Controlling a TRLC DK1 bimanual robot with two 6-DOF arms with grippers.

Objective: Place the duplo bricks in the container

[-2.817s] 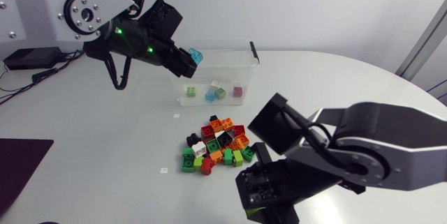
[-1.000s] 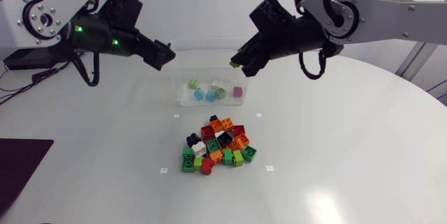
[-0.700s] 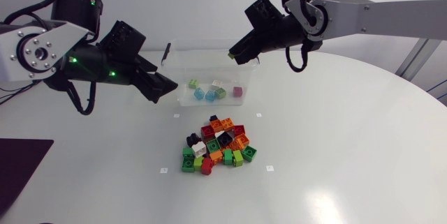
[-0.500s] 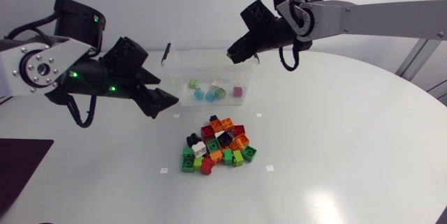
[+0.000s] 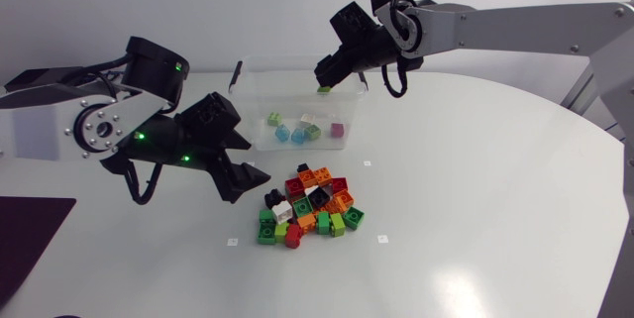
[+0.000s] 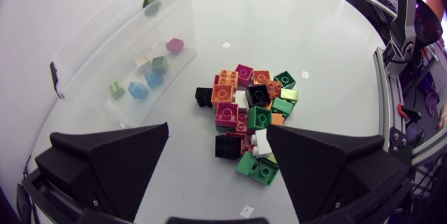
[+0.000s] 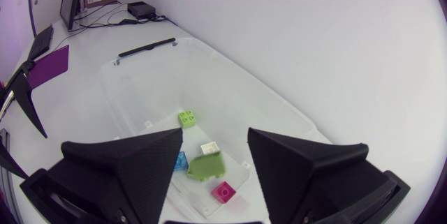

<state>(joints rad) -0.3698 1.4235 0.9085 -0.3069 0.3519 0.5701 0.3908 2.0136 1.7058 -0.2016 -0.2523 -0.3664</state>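
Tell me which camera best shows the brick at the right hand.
Right wrist view: the lime brick shows large between the fingers of the open right hand, over the container. Head and left wrist views show only a small green speck.

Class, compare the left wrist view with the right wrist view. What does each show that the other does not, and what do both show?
Only the left wrist view shows the pile of bricks on the table, ahead of the open left end effector. Only the right wrist view shows both fingers of the right end effector, open, with a light green brick loose between them above the container. Both show the container, that light green brick, and the magenta brick and others inside.
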